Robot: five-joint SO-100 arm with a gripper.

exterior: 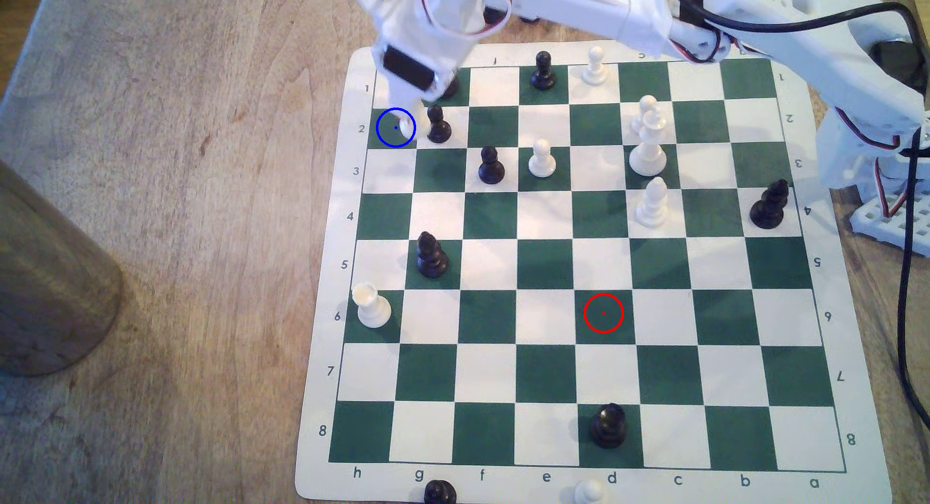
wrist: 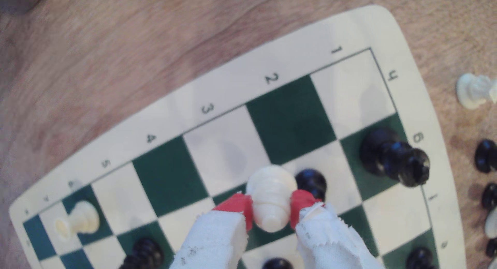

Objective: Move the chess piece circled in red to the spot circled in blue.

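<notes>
You're in the carry-and-place step, with the chess piece (wrist: 271, 201) nearly over the spot (exterior: 387, 137).

Your gripper (wrist: 271, 208) is clamped on the white piece, red pads (wrist: 301, 204) pressing both sides of its body, base pointing outward in the wrist view. In the exterior view it sits at the blue ring's right edge. Whether the base touches the board I can't tell. Next you'll likely need to centre it, keeping clear of the black pawn (exterior: 438, 125) just beside, then lower and release.

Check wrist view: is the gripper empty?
No: the gripper is shut on the white plastic bishop-like piece, red pads either side.
</notes>
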